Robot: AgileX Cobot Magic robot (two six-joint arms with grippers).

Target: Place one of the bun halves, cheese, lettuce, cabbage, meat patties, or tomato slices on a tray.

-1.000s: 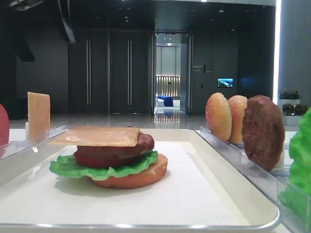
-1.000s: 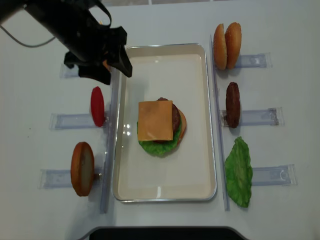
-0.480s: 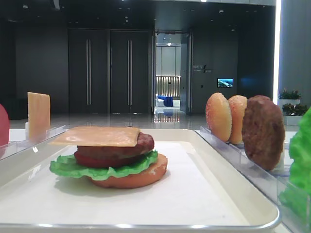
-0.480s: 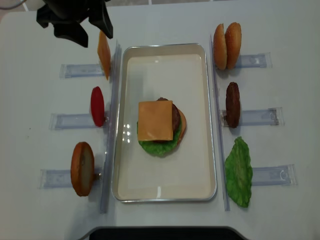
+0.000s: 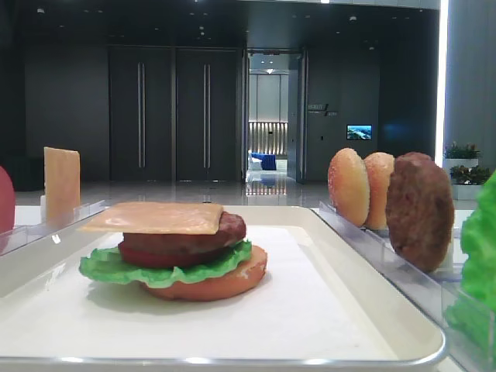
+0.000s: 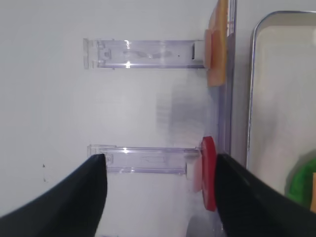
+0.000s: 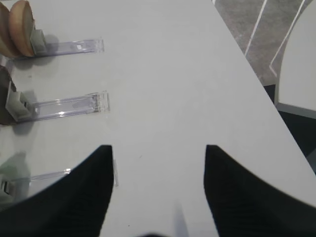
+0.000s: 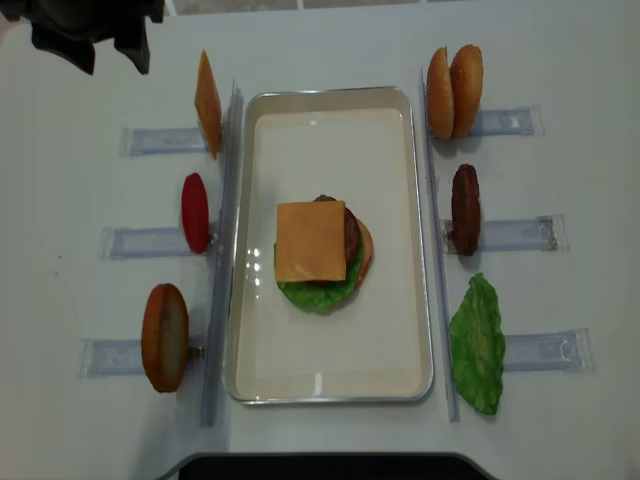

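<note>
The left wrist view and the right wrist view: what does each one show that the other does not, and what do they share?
Only the left wrist view shows the spare cheese slice standing on edge, the red tomato slice, and part of the tray with a bit of green lettuce on it.

Only the right wrist view shows the two bun halves at its top left corner, and the table's far edge with floor beyond.

Both show the white table, clear plastic racks, and a pair of dark open jaws holding nothing.
</note>
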